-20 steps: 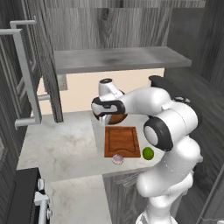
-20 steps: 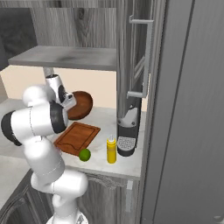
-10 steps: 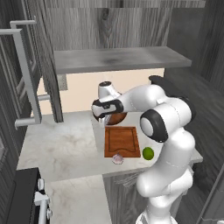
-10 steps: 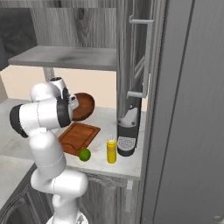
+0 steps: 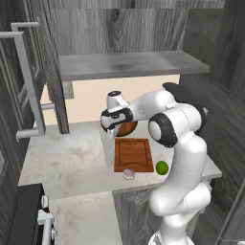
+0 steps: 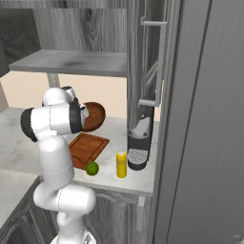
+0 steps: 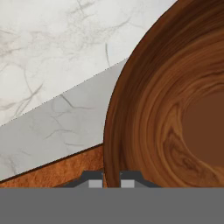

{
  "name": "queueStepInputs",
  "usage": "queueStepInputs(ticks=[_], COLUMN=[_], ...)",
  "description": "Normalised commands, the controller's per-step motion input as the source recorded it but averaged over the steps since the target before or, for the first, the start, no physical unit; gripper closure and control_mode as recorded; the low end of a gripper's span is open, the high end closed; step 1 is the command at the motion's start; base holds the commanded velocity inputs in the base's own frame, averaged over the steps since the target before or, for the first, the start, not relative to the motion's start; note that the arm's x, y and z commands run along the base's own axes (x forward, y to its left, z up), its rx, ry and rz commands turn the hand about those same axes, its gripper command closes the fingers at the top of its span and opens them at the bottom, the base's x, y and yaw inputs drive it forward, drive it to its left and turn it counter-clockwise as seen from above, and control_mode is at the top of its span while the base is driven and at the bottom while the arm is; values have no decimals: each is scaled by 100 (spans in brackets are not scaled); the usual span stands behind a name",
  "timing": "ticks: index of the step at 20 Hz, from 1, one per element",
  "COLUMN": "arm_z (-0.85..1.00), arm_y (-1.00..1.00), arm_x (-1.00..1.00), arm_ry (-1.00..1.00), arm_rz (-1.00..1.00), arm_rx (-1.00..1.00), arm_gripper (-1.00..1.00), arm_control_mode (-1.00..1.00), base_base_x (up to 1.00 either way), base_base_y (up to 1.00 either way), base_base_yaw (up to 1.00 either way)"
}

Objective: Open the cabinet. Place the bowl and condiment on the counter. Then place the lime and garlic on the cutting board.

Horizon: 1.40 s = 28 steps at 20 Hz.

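Your gripper (image 7: 111,180) is pinching the bowl (image 7: 175,105) by its rim, jaws nearly together with one finger inside and one outside the wall. In the left base view the gripper (image 5: 111,130) is holding the bowl (image 5: 125,128) tilted, at the far end of the board (image 5: 133,154), close above the counter (image 5: 72,162); you cannot tell whether the bowl is touching the stone. From the right base view the bowl (image 6: 91,116) is showing its hollow toward the arm. The garlic (image 5: 128,173) is lying at the board's near edge, by the notch, and the lime (image 5: 162,167) is sitting on the counter just beside the board's near right corner. The lime (image 6: 92,167) and the condiment (image 6: 121,163) are standing on the counter near its front edge, the bottle just beside the coffee machine. The cabinet (image 5: 129,64) is standing open, its door (image 5: 26,81) swung out at the left.
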Motion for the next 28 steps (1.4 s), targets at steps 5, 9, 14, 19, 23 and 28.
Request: queueStepInputs(ticks=[5, 9, 14, 19, 23, 28], arm_z=[-15, -15, -14, -8, 0, 0], arm_y=[0, 0, 0, 0, 0, 0], arm_x=[36, 36, 32, 21, 7, 0], arm_ry=[0, 0, 0, 0, 0, -4], arm_rz=[0, 0, 0, 0, 0, 0], arm_rx=[0, 0, 0, 0, 0, 0], arm_gripper=[100, 100, 100, -100, -100, -100], arm_control_mode=[-100, -100, -100, -100, -100, -100], base_base_x=[0, 0, 0, 0, 0, 0], base_base_y=[0, 0, 0, 0, 0, 0], base_base_yaw=[0, 0, 0, 0, 0, 0])
